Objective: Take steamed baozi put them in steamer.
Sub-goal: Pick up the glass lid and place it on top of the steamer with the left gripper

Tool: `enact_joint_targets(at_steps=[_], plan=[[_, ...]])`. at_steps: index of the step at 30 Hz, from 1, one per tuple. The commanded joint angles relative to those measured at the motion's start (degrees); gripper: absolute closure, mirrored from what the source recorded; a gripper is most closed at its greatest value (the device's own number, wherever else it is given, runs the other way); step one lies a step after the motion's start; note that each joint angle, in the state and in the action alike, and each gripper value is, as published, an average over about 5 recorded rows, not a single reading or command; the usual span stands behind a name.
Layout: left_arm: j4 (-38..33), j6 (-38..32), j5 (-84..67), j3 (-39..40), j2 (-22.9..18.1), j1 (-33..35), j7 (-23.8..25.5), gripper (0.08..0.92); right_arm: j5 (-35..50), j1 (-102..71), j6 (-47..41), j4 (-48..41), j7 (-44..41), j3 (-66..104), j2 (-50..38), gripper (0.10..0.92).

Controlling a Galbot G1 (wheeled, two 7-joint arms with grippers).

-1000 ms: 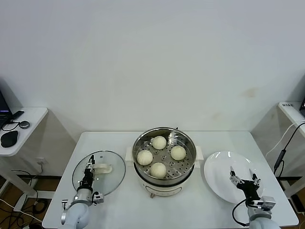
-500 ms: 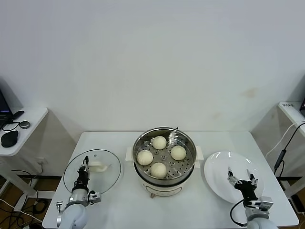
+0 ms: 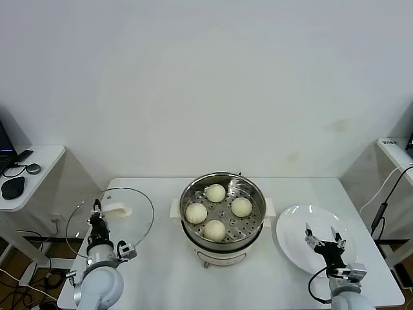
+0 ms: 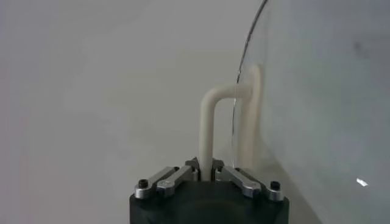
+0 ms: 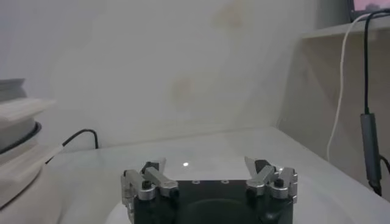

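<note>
Four cream-white baozi (image 3: 215, 192) (image 3: 195, 212) (image 3: 241, 206) (image 3: 214, 230) lie on the perforated tray inside the shiny steamer (image 3: 248, 240) at the table's middle. My left gripper (image 3: 97, 213) is shut on the white handle (image 4: 208, 125) of the round glass lid (image 3: 139, 213) and holds the lid tilted up above the table's left side. My right gripper (image 3: 322, 239) is open and empty over the flat white plate (image 3: 293, 248) at the right. The right wrist view shows its jaws wide apart (image 5: 209, 175).
A side table (image 3: 39, 161) with a mouse and cables stands far left. A shelf with a hanging cable (image 3: 381, 206) is at the far right. The steamer's white side handle (image 5: 18, 122) shows in the right wrist view.
My left gripper has lifted the glass lid off the table and carried it left and up, tilting it. My right gripper has shifted slightly left over the plate.
</note>
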Motion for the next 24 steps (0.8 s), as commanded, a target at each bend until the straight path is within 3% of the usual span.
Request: enact_joint_targets(at_steps=[1, 24], plan=[[-13.52, 6.52, 6.48, 1.40, -2.89, -0.21, 12.69, 0.828, -0.36, 0.05, -0.25, 0.12, 0.05, -0.25, 0.04, 0.203], [-4.54, 6.54, 16.82, 26.00, -13.78, -15.22, 18.55, 0.828, -2.73, 1.09, 0.38, -2.07, 0.08, 1.01, 1.72, 0.203]])
